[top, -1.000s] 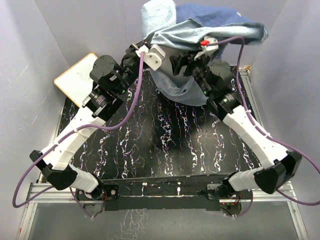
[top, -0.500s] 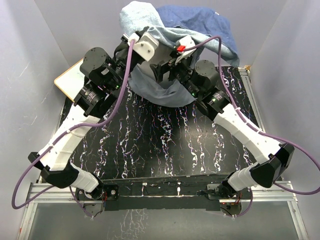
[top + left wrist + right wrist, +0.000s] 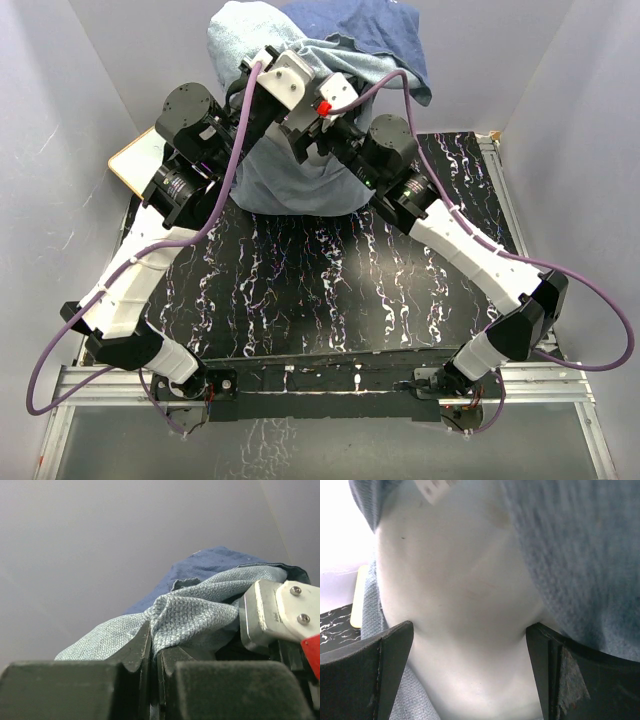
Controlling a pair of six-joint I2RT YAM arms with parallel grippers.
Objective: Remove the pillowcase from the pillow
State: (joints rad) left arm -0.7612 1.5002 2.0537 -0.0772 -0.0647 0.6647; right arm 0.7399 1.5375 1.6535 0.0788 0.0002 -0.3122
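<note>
The pillowcase [image 3: 290, 180] is held up at the back of the table, its pale grey-blue reverse outward and navy cloth [image 3: 365, 25] on top. My left gripper [image 3: 262, 78] is shut on a fold of the pale cloth; in the left wrist view the gripper [image 3: 153, 647] pinches the pillowcase [image 3: 200, 612] tight. My right gripper [image 3: 312, 125] is under the cloth. In the right wrist view the gripper [image 3: 470, 650] has the white pillow [image 3: 465, 595] between its spread fingers [image 3: 385, 655], with the pillowcase [image 3: 585, 560] draped to the right. In the top view the pillow is hidden by cloth.
A flat white board with an orange edge [image 3: 133, 160] leans at the table's back left, partly behind my left arm. Grey walls close in on three sides. The black marbled table [image 3: 330, 290] lies below the arms.
My right arm has swung left with the bundle. The cloth has shifted from the back right towards the back centre, and more pale cloth hangs down in front.
</note>
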